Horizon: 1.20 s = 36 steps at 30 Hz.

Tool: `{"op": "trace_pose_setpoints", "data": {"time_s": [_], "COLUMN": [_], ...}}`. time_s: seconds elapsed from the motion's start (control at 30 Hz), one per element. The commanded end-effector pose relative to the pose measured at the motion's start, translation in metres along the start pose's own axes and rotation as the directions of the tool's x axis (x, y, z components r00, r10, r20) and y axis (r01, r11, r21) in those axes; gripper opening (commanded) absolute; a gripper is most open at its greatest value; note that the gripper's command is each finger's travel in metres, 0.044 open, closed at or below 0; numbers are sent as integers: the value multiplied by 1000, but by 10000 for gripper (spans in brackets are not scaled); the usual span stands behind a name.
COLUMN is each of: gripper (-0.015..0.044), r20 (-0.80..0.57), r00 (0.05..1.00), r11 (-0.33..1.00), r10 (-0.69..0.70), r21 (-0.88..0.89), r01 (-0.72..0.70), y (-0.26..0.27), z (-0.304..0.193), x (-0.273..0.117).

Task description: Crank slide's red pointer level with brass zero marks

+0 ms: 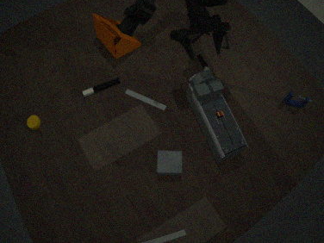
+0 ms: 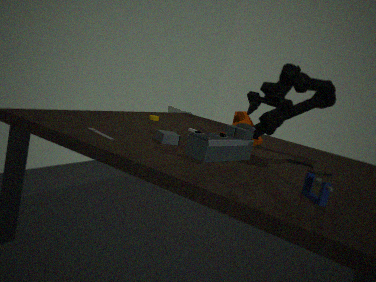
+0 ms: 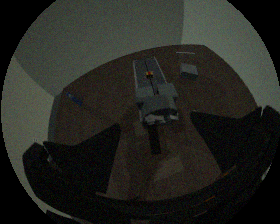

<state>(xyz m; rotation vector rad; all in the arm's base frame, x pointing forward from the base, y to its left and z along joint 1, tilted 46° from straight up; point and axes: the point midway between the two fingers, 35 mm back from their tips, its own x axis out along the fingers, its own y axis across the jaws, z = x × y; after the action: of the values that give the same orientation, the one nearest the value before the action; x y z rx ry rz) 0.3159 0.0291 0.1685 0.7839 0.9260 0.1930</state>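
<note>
The grey machine (image 1: 209, 127) (image 2: 227, 152) (image 3: 158, 103) stands on the table with its long slide channel pointing away from the arm. The red pointer (image 1: 220, 114) (image 3: 149, 74) sits in the channel, with yellow spots close beside it. It looks about level with them, but it is too small and dim to tell exactly. The black crank handle (image 1: 202, 61) (image 3: 154, 140) sticks out at the machine's near end. My gripper (image 1: 206, 54) (image 2: 254, 124) (image 3: 155, 121) is wide open and empty. Its fingers stand apart on either side of the handle in the wrist view, with gaps between.
An orange wedge-shaped thing (image 1: 112, 36) (image 2: 242, 118) stands beside the arm. A black-and-white rod (image 1: 101, 87), a pale strip (image 1: 146, 99), a grey block (image 1: 169, 162) (image 2: 168, 137) (image 3: 189, 71) and a yellow cylinder (image 1: 34, 122) lie on one side, a blue bracket (image 1: 296, 102) (image 2: 316, 188) on the other.
</note>
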Motion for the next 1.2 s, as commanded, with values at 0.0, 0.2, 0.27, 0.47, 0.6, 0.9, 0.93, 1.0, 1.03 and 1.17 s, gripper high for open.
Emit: {"op": "trace_pose_setpoints", "data": {"time_s": [0.0,0.2,0.27,0.47,0.6,0.9,0.93,1.0,1.03,1.17], "gripper": [440,440,440,440,440,440,440,440,440,440], "r20": [6,-4,-12,-35,-49,-76,-78,-83,-85,-92], "r00": [1000,1000,999,997,994,985,984,981,980,974], "r11": [1000,999,997,985,972,928,922,909,903,879], "r10": [4,18,31,68,94,154,161,175,182,205], "r21": [-5,-40,-69,-155,-210,-330,-343,-368,-381,-422], "r01": [-4,-19,-31,-73,-102,-171,-178,-193,-201,-224], "y": [2,0,0,-6,-11,-29,-32,-37,-40,-50], "z": [18,31,39,62,77,108,111,117,120,129], "x": [-16,-15,-10,5,16,44,47,53,57,67]}}
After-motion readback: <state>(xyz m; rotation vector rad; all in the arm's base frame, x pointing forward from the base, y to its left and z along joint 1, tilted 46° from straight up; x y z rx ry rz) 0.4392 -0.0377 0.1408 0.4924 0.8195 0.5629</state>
